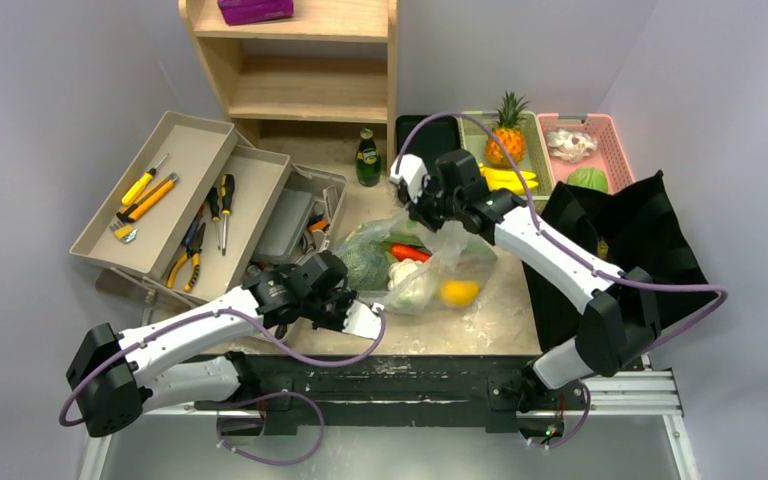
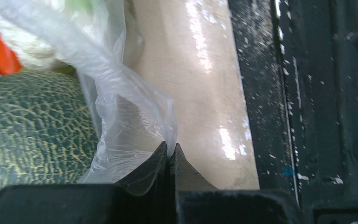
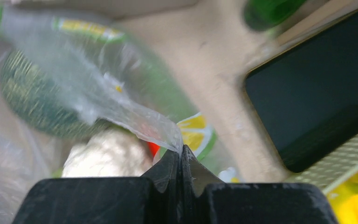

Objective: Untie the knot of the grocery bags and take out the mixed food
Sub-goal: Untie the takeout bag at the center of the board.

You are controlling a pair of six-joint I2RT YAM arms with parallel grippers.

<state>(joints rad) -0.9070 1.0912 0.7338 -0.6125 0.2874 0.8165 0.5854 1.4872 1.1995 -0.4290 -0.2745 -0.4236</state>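
The left gripper (image 2: 170, 149) has its jaws fully closed, pinching a fold of the clear plastic bag (image 2: 121, 102) at the bag's near-left edge. The right gripper (image 3: 182, 150) is likewise closed, clamped on a thin flap of that bag at its far side. The bag lies mid-table (image 1: 490, 318) between the two grippers, contents inside: a netted green melon (image 2: 28, 130) on the left, pressed against the film; a red pepper (image 1: 410, 252) near the centre; a yellow citrus (image 1: 459, 292) at the near-right corner; and a pale item that could not be identified. The knot is undone and the bag is open. The black cloth bag (image 1: 630, 240) lies slumped to the right, touched by neither gripper. A green bottle (image 1: 367, 160) stands upright beyond the plastic bag, before the wooden shelf (image 1: 305, 90).
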